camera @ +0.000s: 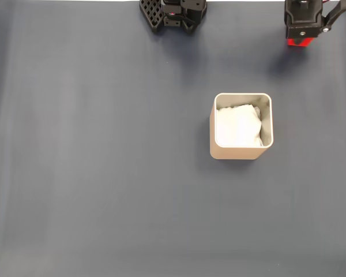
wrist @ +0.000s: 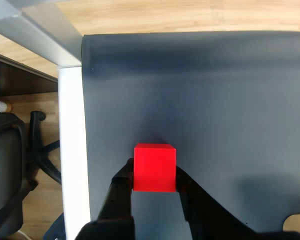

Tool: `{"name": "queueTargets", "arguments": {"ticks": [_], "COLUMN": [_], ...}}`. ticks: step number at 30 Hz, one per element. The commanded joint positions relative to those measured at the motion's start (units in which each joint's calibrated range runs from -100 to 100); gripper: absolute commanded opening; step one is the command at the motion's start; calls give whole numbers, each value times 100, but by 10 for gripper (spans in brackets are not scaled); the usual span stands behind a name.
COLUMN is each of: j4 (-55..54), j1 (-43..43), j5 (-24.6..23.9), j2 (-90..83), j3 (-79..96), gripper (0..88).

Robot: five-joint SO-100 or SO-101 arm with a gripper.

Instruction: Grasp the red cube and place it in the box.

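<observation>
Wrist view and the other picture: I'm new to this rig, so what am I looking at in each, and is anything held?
The fixed view looks straight down on a dark grey mat. On it stands a beige square open-topped box lined with crumpled white paper. At the top edge are the black arm base and the tool. The wrist view rides on the arm: its tool has two black fingers shut on a small bright red cube, over the mat near the table edge.
</observation>
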Motion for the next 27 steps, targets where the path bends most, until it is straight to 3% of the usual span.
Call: {"name": "queueTargets", "arguments": {"ticks": [1, 15, 27], "j4": [403, 1699, 2380], "j1": [-41, 179, 882], "j5": [-10, 29, 122], "j2": [-357, -755, -729], "j3": [-479, -1482, -2530], "gripper": [4, 4, 4]}}
